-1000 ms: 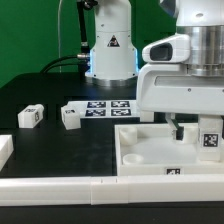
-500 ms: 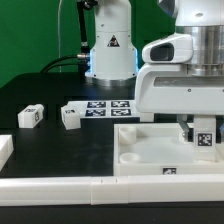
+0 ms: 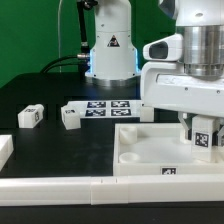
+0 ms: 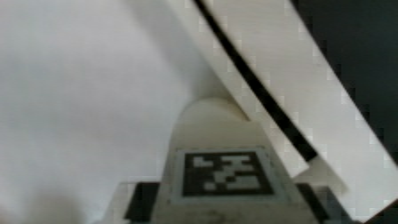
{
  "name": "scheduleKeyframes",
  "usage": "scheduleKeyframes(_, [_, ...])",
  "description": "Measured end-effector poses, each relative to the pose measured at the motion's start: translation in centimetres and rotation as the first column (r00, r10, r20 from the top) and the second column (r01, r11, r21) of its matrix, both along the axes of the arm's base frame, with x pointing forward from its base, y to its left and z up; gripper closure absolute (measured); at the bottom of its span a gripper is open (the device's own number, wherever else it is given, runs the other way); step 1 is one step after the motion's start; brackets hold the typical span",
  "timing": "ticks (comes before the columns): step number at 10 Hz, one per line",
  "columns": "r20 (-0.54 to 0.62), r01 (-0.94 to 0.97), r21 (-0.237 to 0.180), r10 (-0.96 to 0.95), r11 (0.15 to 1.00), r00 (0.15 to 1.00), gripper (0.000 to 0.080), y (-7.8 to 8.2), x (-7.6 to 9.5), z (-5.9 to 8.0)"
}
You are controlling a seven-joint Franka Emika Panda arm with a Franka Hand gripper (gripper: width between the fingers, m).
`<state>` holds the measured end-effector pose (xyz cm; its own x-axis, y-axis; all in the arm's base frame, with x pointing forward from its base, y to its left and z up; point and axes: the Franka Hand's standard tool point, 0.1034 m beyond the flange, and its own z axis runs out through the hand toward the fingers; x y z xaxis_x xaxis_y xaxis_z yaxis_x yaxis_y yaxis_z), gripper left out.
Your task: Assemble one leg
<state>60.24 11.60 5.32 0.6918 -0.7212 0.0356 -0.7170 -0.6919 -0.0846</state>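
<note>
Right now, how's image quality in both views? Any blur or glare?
Exterior view: evenly lit and sharp; the white raised-rim square tray is bright but not blown out. Wrist view: soft and blurry up close; only the black-and-white tag on the small white plastic block reads clearly, surrounding white surfaces smear together.

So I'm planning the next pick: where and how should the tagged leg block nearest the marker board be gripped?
Grip the leg block across two opposite upright side faces, coming straight down from above. It sits flat on the black table, apart from the other loose leg block but right up against the marker board, so one side may not be free. This is a judgement; the gripper is busy over the tray.
</note>
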Motion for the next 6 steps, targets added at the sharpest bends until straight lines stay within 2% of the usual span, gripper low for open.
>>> scheduleKeyframes(2, [-0.01, 0.249, 0.024, -0.249, 0.968, 0.969, 0.0531, 0.15, 0.0, -0.01])
scheduleKeyframes(5, [-0.019, 0.593, 0.041, -0.593, 0.804, 0.805, 0.0531, 0.6, 0.01, 0.01])
scheduleKeyframes(6, [-0.018, 0.637, 0.041, -0.637, 0.77, 0.771, 0.0531, 0.62, 0.01, 0.03])
